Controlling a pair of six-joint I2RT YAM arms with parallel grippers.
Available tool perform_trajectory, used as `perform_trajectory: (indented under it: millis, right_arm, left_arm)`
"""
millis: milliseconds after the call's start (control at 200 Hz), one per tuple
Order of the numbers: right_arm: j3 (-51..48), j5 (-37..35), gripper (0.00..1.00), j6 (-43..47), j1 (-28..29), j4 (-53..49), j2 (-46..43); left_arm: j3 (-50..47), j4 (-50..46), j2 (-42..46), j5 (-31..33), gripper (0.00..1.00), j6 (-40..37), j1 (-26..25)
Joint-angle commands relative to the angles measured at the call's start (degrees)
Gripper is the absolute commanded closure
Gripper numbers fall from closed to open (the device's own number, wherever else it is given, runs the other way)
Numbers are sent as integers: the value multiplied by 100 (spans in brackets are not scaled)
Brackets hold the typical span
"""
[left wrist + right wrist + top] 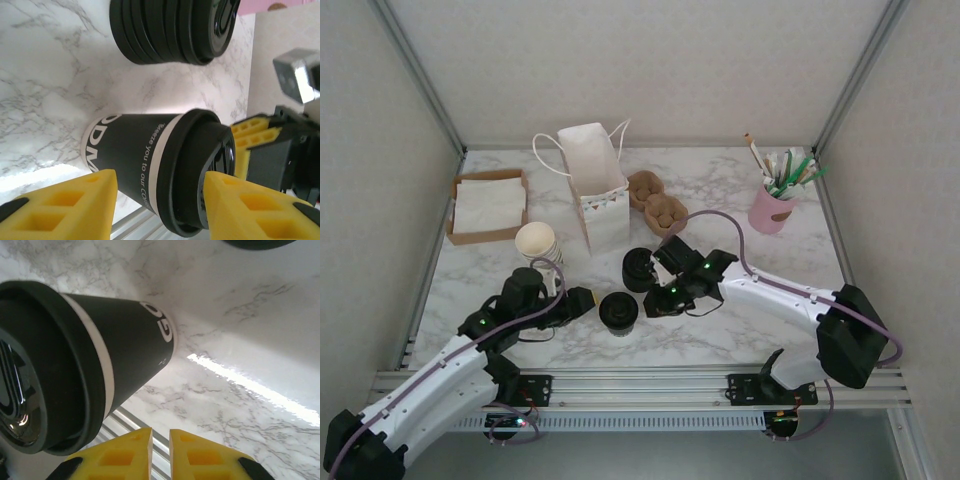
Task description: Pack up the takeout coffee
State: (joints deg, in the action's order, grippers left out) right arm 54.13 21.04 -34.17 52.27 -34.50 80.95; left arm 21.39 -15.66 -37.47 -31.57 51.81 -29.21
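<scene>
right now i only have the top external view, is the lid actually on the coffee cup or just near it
Observer: On it. The left wrist view shows the black lid seated on the takeout coffee cup.
Operator: are the right jaws holding it
Observer: No. The right gripper has its jaws just a slit apart, nothing between them; the cup sits off to one side.
Operator: and the left
Observer: The left gripper has its jaws half open, the cup ahead of the gap.

The takeout coffee is coloured black, with a white band and lettering; the bench is patterned in grey-veined white marble.
</scene>
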Motion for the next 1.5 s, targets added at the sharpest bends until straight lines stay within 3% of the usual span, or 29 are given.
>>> perform_trajectory:
  millis: [0,486,1287,1497]
  right_arm:
    - [-10,300,84,-140,193,395,137]
    - [714,108,85,89,32,343,819]
    - [2068,699,86,491,-340,466,2117]
    - [2167,138,86,630,-439,14,2044]
  left_arm:
    - [104,-437,49,181,54,-297,195]
    - [-352,-517,157,277,64,-320,284]
    - [-290,-655,541,88,66,-181,284]
    - [-278,-740,692,107,66,-112,285]
